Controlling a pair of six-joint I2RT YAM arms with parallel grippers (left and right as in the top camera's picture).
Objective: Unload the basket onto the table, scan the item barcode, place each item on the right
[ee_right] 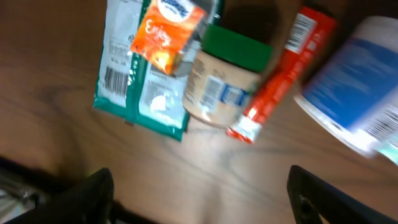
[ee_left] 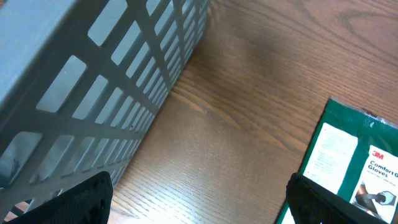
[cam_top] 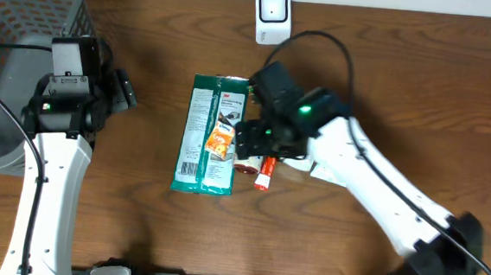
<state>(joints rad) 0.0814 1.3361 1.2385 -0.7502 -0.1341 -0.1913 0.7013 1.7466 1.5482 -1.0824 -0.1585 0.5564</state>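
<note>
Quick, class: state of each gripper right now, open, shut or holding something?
Left gripper: open, holding nothing.
Right gripper: open, holding nothing.

The white left arm [cam_top: 47, 184] reaches forward, its black left hand [ee_left: 199, 202] spread wide; the white right arm [cam_top: 381, 186] angles leftward, its black right hand [ee_right: 199, 196] likewise spread.

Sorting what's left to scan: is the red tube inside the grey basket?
No, the red tube lies on the wooden table beside the green glove pack, far from the basket.
</note>
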